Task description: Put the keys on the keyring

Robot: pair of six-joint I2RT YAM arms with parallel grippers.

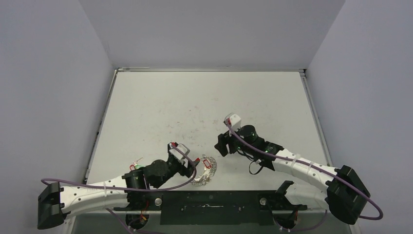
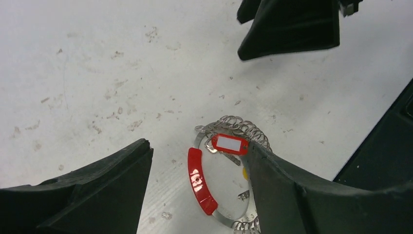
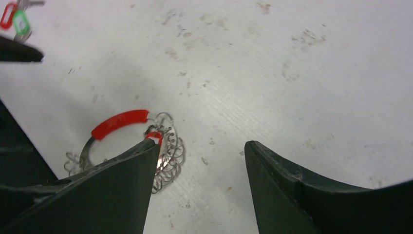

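The keyring (image 2: 229, 217) lies flat on the white table, a thin metal band with a red plastic piece (image 2: 201, 181) on its rim and several small wire rings (image 2: 245, 128) strung on it. A key with a red tag (image 2: 230, 144) rests across it. My left gripper (image 2: 197, 147) is open and is held above the table beside the ring's left edge. My right gripper (image 3: 202, 146) is open over bare table just right of the keyring (image 3: 119, 123). More keys (image 3: 14, 17) with red and green tags lie apart by the left arm (image 1: 136, 164). From above, the keyring (image 1: 204, 171) sits between both grippers.
The black base rail (image 1: 209, 202) runs along the table's near edge, close in front of the keyring. Grey walls enclose the table (image 1: 204, 97) on three sides. The right gripper's black fingers (image 2: 292, 27) reach into the top of the left wrist view.
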